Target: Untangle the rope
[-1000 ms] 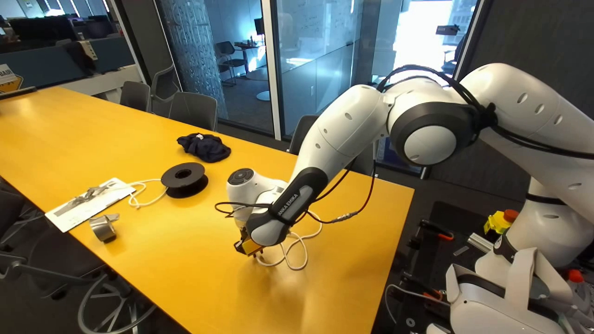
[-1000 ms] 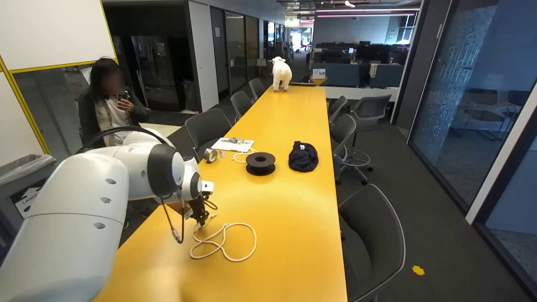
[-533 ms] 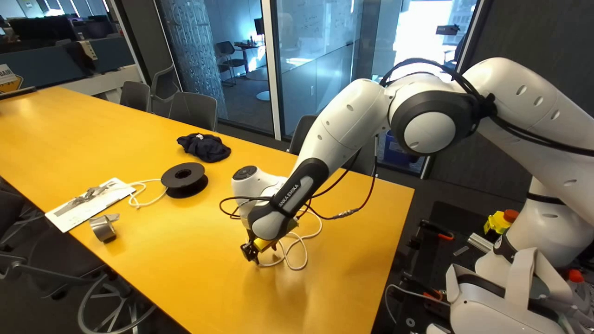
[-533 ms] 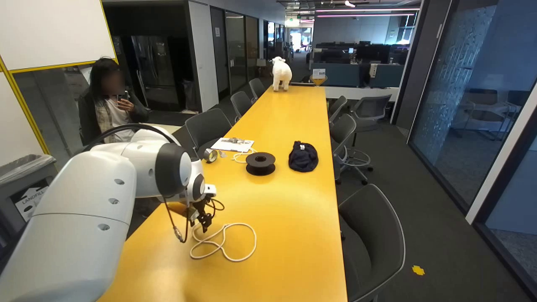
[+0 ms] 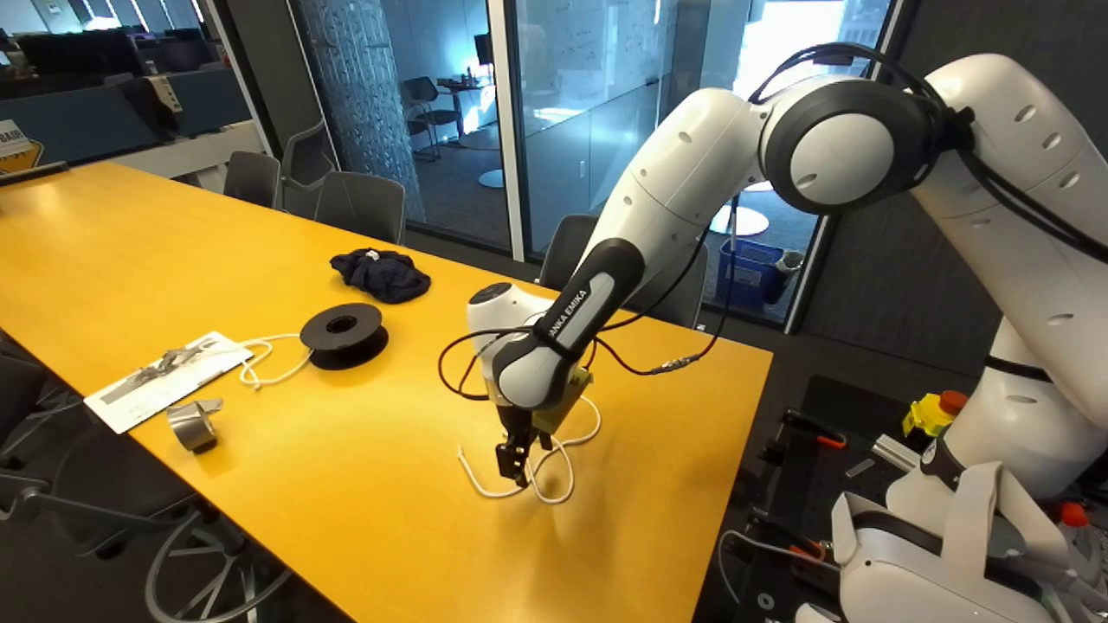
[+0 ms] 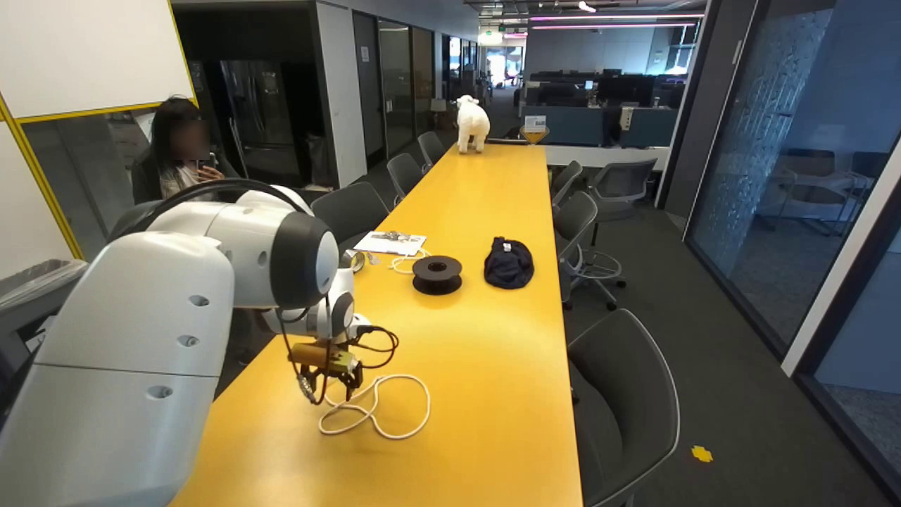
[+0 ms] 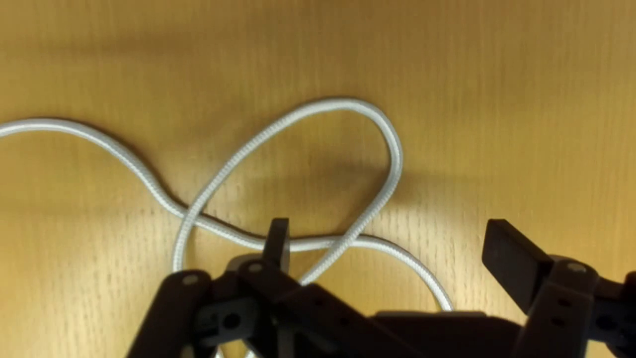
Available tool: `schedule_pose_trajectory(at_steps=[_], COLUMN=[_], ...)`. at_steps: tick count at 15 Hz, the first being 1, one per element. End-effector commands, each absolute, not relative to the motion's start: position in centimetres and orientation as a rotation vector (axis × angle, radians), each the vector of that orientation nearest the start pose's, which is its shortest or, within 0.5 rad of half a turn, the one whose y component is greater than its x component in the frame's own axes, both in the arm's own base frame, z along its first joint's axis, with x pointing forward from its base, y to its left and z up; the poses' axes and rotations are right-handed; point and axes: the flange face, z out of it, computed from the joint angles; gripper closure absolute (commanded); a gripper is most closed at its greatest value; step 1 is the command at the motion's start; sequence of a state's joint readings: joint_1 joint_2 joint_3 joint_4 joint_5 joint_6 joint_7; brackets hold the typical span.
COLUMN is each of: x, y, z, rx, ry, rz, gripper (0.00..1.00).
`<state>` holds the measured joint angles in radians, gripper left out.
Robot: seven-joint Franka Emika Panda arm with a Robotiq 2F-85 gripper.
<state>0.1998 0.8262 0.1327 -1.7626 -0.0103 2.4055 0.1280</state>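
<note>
The rope [image 7: 328,104], a thin whitish cord, lies on the table in a loose loop. In the wrist view one strand crosses that loop at two places. Its free end curls out on the table in an exterior view [image 5: 495,494]; the wide right-hand curve of the rope [image 6: 429,408] shows in an exterior view. Over the crossings hangs my gripper [image 7: 387,226], jaws wide apart and nothing gripped. Its left finger [image 7: 278,241] covers a bit of the strand. Part of the rope is hidden behind the gripper [image 5: 533,459]. Whether a fingertip touches it, I cannot tell.
Farther along the table stand a black spool [image 5: 344,333] with a second white cord [image 5: 257,383] beside it, a white strip [image 5: 164,381] bearing grey items, a tape roll [image 5: 191,426] and a dark cloth [image 5: 381,275]. A white headset [image 5: 952,554] sits by the robot's base.
The gripper has moved away from the rope's free end toward the robot's base, and its jaws have opened. The free end now shows uncovered on the table. The loop looks unchanged.
</note>
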Motion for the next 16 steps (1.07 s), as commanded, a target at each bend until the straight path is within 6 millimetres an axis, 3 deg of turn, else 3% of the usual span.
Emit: schedule_pose_trajectory(at_steps=[1, 6, 11, 16], x=[57.4, 55.6, 53.8, 53.0], y=[18.1, 17.3, 19.0, 20.8], z=[9.4, 7.6, 7.1, 6.5], rx=[-2.984, -2.903, -2.869, -2.893], ry=[-0.519, -0.769, -0.989, -1.102], rz=[0.358, 0.403, 0.366, 0.197], gripper=[0.0, 0.0, 0.0, 0.0])
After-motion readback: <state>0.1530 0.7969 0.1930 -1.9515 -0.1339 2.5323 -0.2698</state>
